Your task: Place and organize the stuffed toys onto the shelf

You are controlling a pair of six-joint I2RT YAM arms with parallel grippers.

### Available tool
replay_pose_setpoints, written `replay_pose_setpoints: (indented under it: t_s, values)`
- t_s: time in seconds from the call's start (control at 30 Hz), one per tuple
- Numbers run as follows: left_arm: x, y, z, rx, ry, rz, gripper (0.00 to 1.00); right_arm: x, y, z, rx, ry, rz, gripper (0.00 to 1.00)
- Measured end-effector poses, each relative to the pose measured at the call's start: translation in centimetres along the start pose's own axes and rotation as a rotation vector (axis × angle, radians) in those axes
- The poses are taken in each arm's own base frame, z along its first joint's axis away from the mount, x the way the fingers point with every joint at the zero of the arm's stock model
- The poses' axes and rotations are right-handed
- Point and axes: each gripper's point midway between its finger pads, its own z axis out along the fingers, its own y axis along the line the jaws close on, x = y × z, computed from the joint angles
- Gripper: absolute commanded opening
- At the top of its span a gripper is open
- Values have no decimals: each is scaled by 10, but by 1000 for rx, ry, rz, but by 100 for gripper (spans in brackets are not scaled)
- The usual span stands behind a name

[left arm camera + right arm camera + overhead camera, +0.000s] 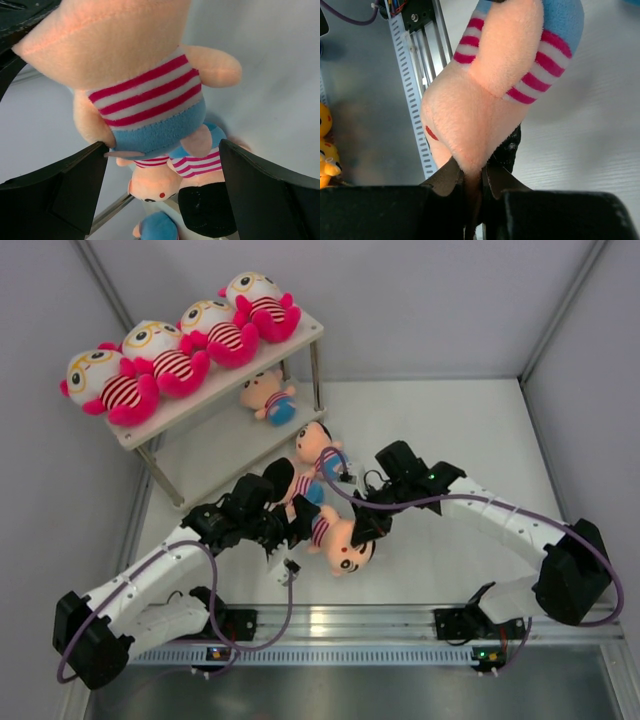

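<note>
On shelf (306, 332): four pink-limbed toys (170, 365), one black-haired doll (270, 398).
Unshelved: three.
My right gripper (472, 182): clamped on held doll (485, 100).
My left gripper (162, 146): agape, gripping nothing.

Fuzzy cloth doll (470, 110), matt white table (590, 145)

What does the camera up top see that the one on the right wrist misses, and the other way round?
Only the top view shows the shelf, four pink toys on its upper board, one peach-faced doll below, plus the left arm and right arm. Only the right wrist view shows its fingers pinched shut on the head of the held doll. Both show that doll and the slotted metal rail.
</note>
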Motion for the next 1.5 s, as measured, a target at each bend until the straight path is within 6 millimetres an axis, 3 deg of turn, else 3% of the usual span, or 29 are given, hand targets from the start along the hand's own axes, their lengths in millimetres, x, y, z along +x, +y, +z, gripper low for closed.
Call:
replay_pose_setpoints:
  t_s: [0.13,0.2,0.23,0.4,0.47,0.53,0.57,0.6,0.83,0.97,1.1,1.23,1.33,1.5]
  values:
    - [2,-6,5,30,-4,-7,96,-3,3,-4,-4,8,-10,0]
    - [2,-9,9,41,-12,-13,92,-5,4,-4,-10,12,-8,0]
    - [2,-10,11,49,-20,-18,82,-5,3,-3,-12,14,-5,0]
    - [3,-4,18,59,-50,-22,55,-3,4,0,-32,28,10,0]
    - [3,2,21,54,-69,-22,36,-3,5,1,-38,28,11,0]
    - [3,5,24,52,-82,-22,42,-4,5,1,-34,29,12,0]
    - [3,6,24,54,-84,-22,53,-5,5,0,-29,27,14,0]
    - [4,6,24,55,-81,-23,76,-6,4,0,-19,28,18,0]
    - [0,15,12,24,-70,-9,95,-17,-9,-10,-4,-31,124,0]
    - [-13,24,4,-21,-105,16,98,-39,-34,-22,18,-140,193,0]
    - [-16,34,5,-45,-124,33,98,-51,-40,-26,24,-190,204,0]
    - [-11,70,2,-110,-111,48,98,-58,-39,-26,24,-210,194,0]
    - [-6,94,0,-160,-85,-33,98,-65,-38,-29,28,-223,173,0]
    - [13,98,5,-174,-22,-253,98,-70,-40,-33,54,-234,145,0]
